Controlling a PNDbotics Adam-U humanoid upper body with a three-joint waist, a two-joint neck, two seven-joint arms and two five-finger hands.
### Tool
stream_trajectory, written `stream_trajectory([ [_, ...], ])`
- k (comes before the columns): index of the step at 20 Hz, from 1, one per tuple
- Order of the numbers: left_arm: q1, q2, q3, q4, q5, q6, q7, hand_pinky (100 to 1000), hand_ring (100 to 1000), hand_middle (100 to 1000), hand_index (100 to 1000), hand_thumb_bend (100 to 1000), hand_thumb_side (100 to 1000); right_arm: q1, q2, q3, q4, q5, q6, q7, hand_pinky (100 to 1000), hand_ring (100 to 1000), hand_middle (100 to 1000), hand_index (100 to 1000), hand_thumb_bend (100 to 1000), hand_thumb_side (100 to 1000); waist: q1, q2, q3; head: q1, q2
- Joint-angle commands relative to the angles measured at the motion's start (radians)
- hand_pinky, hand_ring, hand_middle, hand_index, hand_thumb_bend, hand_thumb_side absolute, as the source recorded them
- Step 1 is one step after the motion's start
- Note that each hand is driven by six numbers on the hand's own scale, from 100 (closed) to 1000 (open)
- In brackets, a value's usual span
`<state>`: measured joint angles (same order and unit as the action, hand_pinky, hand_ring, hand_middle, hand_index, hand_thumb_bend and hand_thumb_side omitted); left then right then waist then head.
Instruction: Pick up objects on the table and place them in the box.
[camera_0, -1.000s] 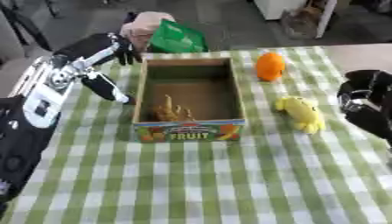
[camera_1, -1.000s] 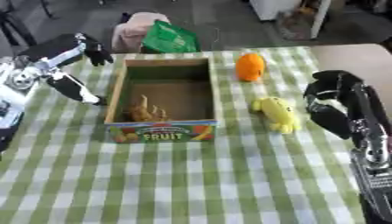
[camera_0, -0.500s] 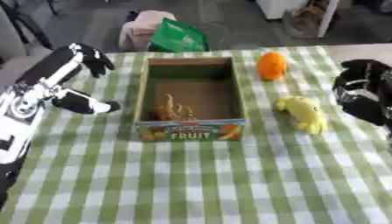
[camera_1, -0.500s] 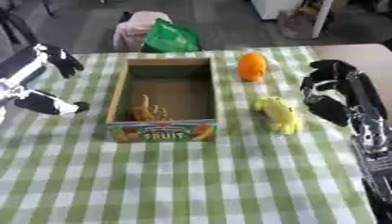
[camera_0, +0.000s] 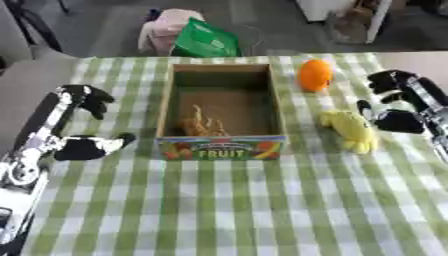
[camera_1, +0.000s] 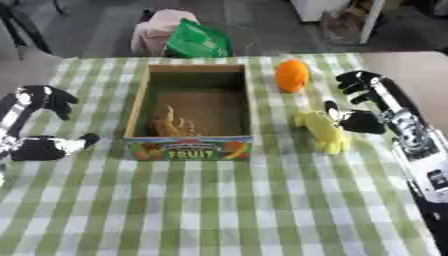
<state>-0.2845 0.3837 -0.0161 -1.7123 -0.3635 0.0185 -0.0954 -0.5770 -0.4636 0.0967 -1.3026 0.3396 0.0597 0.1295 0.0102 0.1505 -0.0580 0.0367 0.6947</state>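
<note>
The box (camera_0: 220, 107) stands mid-bench with its top open, so the way in from above is free; its walls block any sideways entry, and a tan object (camera_0: 199, 123) already takes up the near left of its floor. Between the box's right wall and the yellow toy (camera_1: 322, 130) runs a narrow strip of bare checked bench (camera_1: 219, 210). The orange object (camera_1: 291, 75) sits just beyond that strip, near the box's far right corner. The right robot hand (camera_1: 360, 105), fingers spread, is close beside the yellow toy (whether touching, I cannot tell). The left robot hand (camera_0: 86, 122) stands apart from the box's left wall. The whole near half of the bench lies bare.
</note>
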Motion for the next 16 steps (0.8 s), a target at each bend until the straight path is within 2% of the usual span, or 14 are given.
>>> stream_trajectory([
  [1, 0.003, 0.005, -0.003, -0.019, 0.054, -0.003, 0.035, 692, 492, 465, 648, 666, 100, -0.036, -0.022, 0.005, 0.05, 0.042, 0.009, 0.002, 696, 768, 710, 801, 349, 100, -0.001, -0.01, 0.002, -0.005, 0.008],
  [4, 0.012, 0.022, 0.004, -0.015, 0.21, -0.004, 0.032, 693, 492, 465, 648, 666, 100, -0.05, -0.012, 0.009, 0.103, 0.08, 0.025, -0.009, 691, 760, 702, 802, 390, 127, -0.002, -0.01, 0.006, -0.009, 0.008],
  [6, 0.016, 0.029, 0.01, -0.015, 0.262, -0.003, 0.028, 693, 492, 465, 648, 666, 100, -0.055, -0.006, 0.01, 0.127, 0.097, 0.032, -0.015, 688, 755, 696, 802, 404, 135, -0.002, -0.009, 0.009, -0.007, 0.007],
  [16, 0.029, 0.021, 0.014, -0.015, 0.286, -0.005, 0.018, 694, 492, 465, 649, 665, 100, -0.06, 0.008, 0.016, 0.184, 0.158, 0.049, 0.002, 685, 746, 688, 802, 424, 160, 0.0, -0.007, 0.011, -0.012, 0.01],
])
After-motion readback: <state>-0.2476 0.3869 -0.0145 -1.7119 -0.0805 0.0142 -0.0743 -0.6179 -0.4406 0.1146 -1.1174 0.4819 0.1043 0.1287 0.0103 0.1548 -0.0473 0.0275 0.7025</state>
